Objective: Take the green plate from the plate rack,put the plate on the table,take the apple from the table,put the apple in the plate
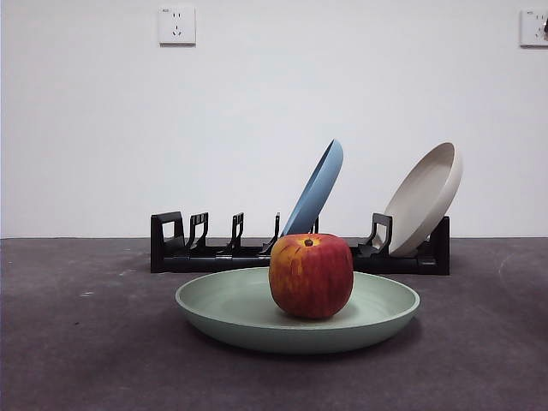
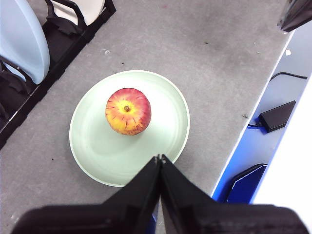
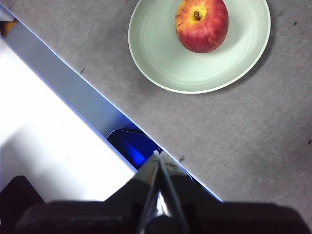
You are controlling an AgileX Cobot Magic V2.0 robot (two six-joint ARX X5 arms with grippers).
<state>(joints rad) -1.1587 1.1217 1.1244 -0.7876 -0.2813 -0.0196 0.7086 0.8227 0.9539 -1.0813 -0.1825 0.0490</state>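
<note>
Resting flat on the dark grey table (image 1: 77, 342), the green plate (image 1: 223, 312) carries the apple (image 1: 311, 276) upright at its centre. Behind it the black plate rack (image 1: 214, 253) holds a blue plate (image 1: 317, 190) and a beige plate (image 1: 424, 199), both tilted, before a white wall (image 1: 86, 128). Left gripper (image 2: 160, 158) and right gripper (image 3: 158, 155) hang above the table edge, jaws pressed together, empty.
</note>
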